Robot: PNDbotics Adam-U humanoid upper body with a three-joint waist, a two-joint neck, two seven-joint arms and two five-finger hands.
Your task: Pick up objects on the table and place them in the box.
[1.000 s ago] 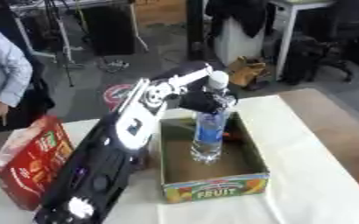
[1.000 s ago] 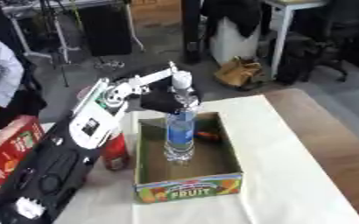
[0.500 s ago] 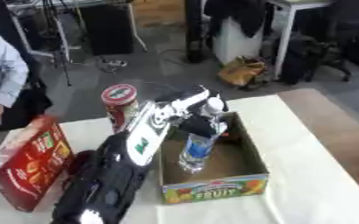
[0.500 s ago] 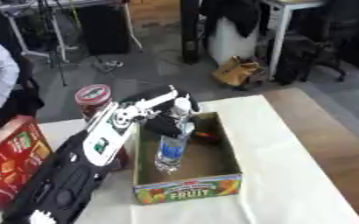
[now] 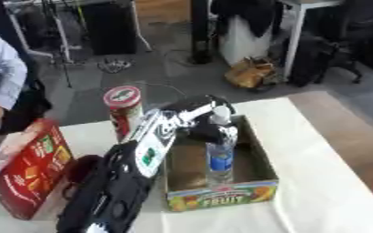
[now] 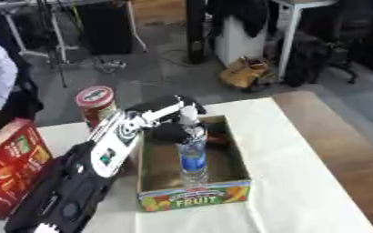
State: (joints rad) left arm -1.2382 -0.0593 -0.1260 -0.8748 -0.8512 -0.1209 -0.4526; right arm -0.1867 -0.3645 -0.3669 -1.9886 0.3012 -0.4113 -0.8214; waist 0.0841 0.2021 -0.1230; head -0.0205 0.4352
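- Box (image 6: pixel 194 200), "FRUIT" on its front, on the cream-covered table (image 6: pixel 301 182).
- Water bottle (image 5: pixel 220 159) upright inside it; left hand (image 5: pixel 208 132) curled round the upper part.
- Right-eye view shows something dark behind the bottle.
- Red carton (image 5: pixel 27 168), red-lidded can (image 5: pixel 124 107) left.
- Grey floor beyond.

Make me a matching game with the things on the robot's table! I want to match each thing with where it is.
Things:
1. water bottle
2. red carton
3. round can with the red lid
4. FRUIT box

Places:
A. at the table's far left edge
B. behind the robot's left arm, at the back of the table
C. upright inside the box, with the left robot hand on it
D. middle of the table, open on top

Pairs: 1-C, 2-A, 3-B, 4-D
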